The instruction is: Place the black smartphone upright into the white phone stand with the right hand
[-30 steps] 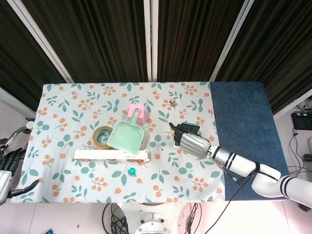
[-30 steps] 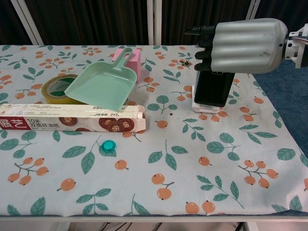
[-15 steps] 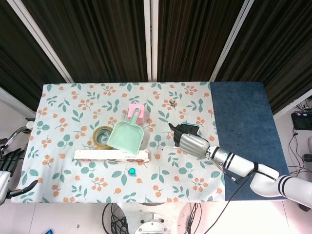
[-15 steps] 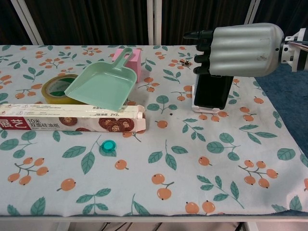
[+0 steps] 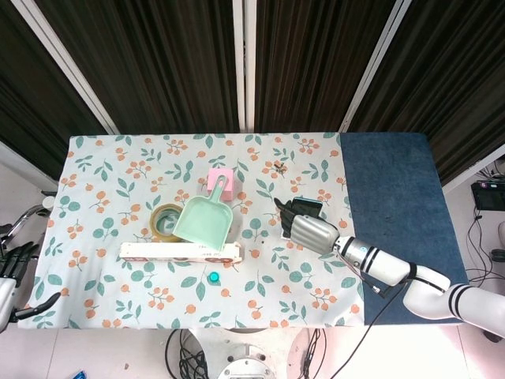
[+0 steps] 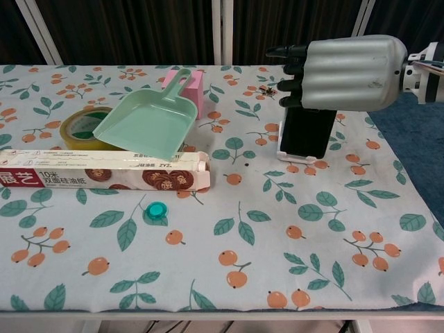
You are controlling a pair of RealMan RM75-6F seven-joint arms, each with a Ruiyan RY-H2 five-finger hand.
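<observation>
The surface (image 6: 208, 277) filled the frame under a floral cloth. At upper right, the right robot hand (image 6: 347, 73) grasped the black smartphone (image 6: 307, 132), which stood upright in the white phone stand (image 6: 283, 149). The left robot hand (image 5: 9, 272), lower left, lay released.

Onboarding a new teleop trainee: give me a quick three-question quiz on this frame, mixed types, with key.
1. True or false: the black smartphone stands in the white phone stand.
2. Which hand is at the phone's top? A) left hand B) right hand
3. Fill in: the green dustpan rests partly on the ____.

Key: 1 true; 2 B; 3 long box. The left hand hovers by the table's left edge, holding nothing.
</observation>
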